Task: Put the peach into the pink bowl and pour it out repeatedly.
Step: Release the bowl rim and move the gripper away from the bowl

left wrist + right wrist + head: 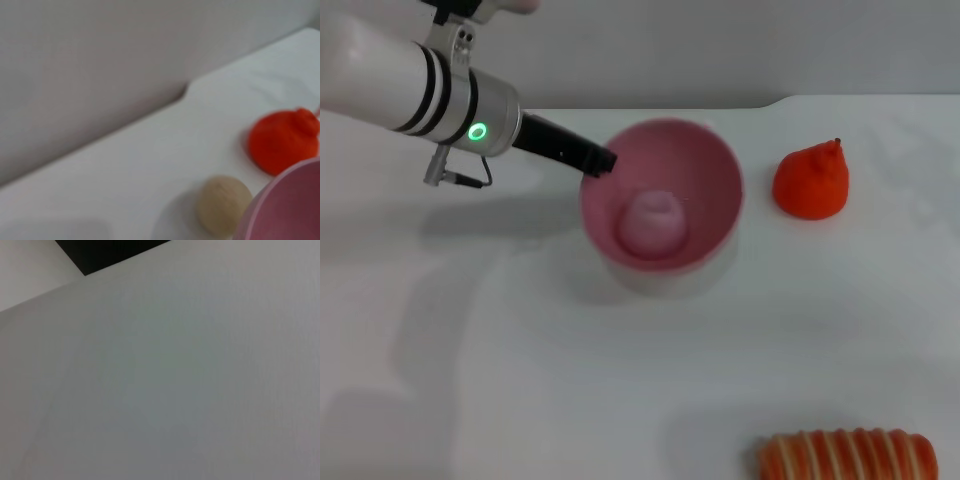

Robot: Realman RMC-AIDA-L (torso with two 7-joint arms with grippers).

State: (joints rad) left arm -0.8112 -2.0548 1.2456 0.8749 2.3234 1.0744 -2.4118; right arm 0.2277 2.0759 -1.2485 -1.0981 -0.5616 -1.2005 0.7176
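Inside glossy pink bowl (720, 190); pale peach (654, 222)

Bright, even, diffuse light fills the head view; soft grey shadows lie on the white table (520, 360) beneath the left arm (420, 85). The left wrist view is blurred throughout, and the right wrist view shows grey-white with a black shape at the top left

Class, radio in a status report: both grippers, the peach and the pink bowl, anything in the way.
Left gripper shut on glossy pink plastic bowl at its rim. Small pale-pink peach inside. Right gripper out of view. Orange-red pointed fruit and beige ball stand apart, not blocking.
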